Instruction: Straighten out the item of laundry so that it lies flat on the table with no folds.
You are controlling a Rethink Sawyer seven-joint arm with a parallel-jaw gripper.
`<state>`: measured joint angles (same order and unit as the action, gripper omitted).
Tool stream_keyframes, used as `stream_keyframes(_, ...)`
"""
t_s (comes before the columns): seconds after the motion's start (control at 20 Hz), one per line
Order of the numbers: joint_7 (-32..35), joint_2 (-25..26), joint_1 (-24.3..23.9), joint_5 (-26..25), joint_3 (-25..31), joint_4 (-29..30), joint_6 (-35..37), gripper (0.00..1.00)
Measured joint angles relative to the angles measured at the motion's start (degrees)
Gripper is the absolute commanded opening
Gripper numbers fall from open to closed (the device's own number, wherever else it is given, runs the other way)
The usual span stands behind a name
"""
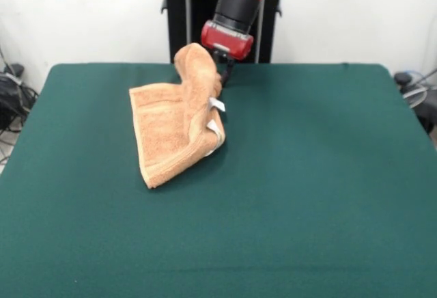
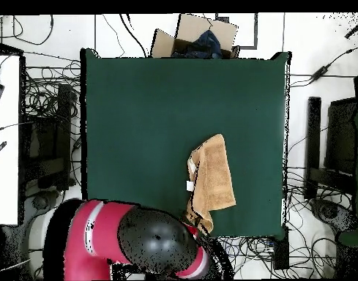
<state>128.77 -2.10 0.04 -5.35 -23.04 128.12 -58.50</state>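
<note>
Lighting's bright and even from above, I think; the towel (image 1: 179, 124) drops only a soft shadow on the green surface (image 1: 307, 175). No glare, front view slightly soft.

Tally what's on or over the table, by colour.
Peach-orange: 1, the towel, one end lifted at the gripper
White: 2, the care tags on the towel
Red and black: 1, the arm
Dark green: 1, the table itself
Total: 5
</note>
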Motion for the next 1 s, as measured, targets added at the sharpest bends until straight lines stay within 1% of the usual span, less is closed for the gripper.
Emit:
stream_keyframes(0.1, 1.10, 2.47, -4.77, -4.24, 0.46, -0.32, -7.25, 1.00)
stream_keyframes(0.25, 1.45, 3.74, -10.32, -8.28, 1.65, -0.78, -12.33, 1.00)
stream_keyframes(0.45, 1.44, 3.97, -16.03, -12.49, 3.23, -1.21, -14.62, 1.00)
stream_keyframes(0.5, 1.44, 3.95, -18.52, -14.65, 3.90, -1.55, -14.92, 1.00)
stream_keyframes(0.6, 1.44, 3.94, -21.40, -17.51, 4.62, -2.13, -15.23, 1.00)
stream_keyframes(0.75, 1.45, 4.01, -24.44, -20.91, 5.38, -3.10, -15.69, 1.00)
stream_keyframes(0.8, 1.45, 4.00, -26.07, -23.08, 6.33, -4.31, -16.47, 1.00)
stream_keyframes(1.0, 1.45, 4.34, -28.70, -27.66, 10.01, -8.82, -20.02, 1.00)
